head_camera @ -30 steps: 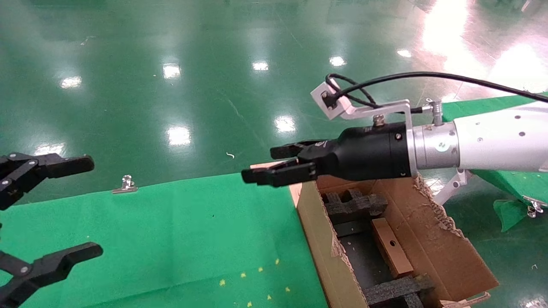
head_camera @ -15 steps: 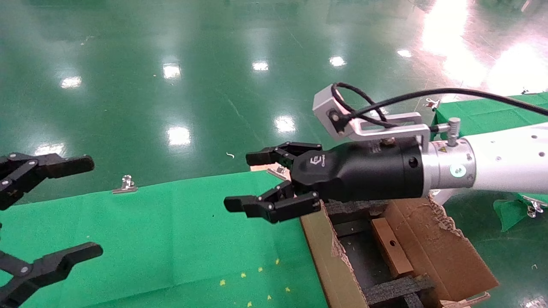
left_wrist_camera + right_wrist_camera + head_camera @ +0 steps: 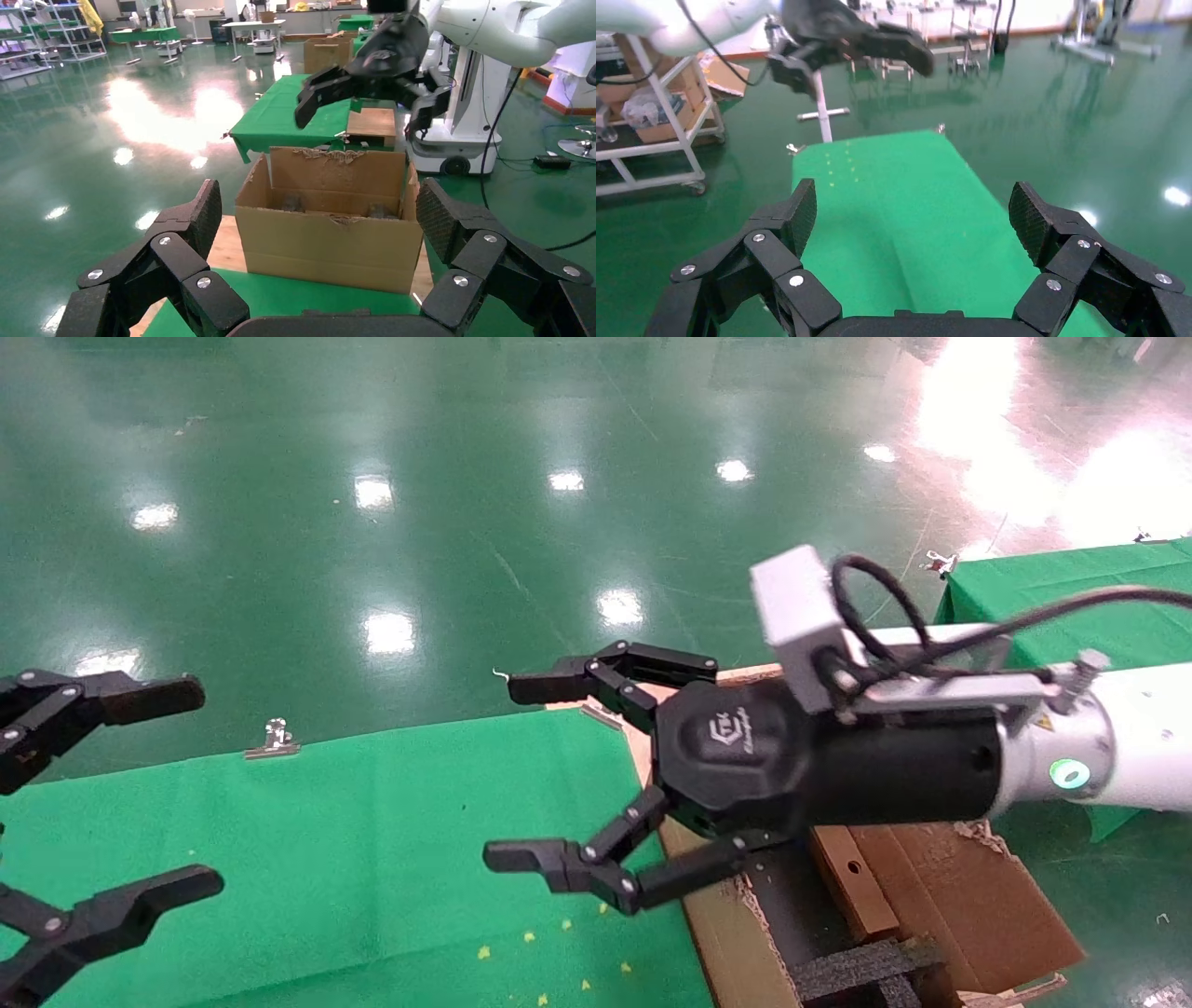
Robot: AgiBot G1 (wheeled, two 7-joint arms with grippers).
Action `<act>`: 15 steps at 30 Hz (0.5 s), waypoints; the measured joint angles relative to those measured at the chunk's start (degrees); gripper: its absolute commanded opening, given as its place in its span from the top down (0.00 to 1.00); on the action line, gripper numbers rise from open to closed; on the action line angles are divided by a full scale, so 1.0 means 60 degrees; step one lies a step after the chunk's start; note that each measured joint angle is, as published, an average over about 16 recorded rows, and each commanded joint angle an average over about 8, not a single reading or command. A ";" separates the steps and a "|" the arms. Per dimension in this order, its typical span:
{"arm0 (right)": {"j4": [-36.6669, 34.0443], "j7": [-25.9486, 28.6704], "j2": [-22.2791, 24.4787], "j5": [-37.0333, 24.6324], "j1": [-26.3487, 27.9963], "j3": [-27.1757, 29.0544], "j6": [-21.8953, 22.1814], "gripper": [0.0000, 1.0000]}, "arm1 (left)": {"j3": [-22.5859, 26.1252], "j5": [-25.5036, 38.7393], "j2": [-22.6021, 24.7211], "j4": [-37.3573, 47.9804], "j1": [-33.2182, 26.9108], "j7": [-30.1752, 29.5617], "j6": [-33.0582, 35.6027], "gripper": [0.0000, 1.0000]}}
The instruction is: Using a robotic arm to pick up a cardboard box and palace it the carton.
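Note:
My right robotic arm, white-sleeved with a teal ring (image 3: pixel 1068 773), holds its black gripper (image 3: pixel 510 771) open and empty above the green cloth, at the carton's left wall. The carton (image 3: pixel 968 896) stands at the right with ragged flaps and black foam inserts (image 3: pixel 861 971). The small cardboard box (image 3: pixel 852 882) with a round hole lies inside it between the inserts. The left wrist view shows the carton (image 3: pixel 330 232) with the right gripper (image 3: pixel 365 84) above it. The right wrist view shows my open right gripper (image 3: pixel 916 210) over green cloth. My left gripper (image 3: pixel 200 786) is open and idle at the far left.
A green cloth (image 3: pixel 372 840) covers the table, with small yellow specks near its front. A metal clip (image 3: pixel 273 738) sits on its far edge. Another green-covered table (image 3: pixel 1043 589) stands at the right. Glossy green floor lies beyond.
My right wrist has rolled and risen higher over the carton's left wall, and its fingers now show spread wide. The small box stays in the carton. The left gripper has not moved.

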 measured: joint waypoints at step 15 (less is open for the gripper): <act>0.0161 -0.1054 -0.0064 0.0422 -0.0823 0.1109 -0.0575 0.00 | -0.0001 -0.0002 -0.0001 0.0002 0.0002 0.0000 -0.0004 0.00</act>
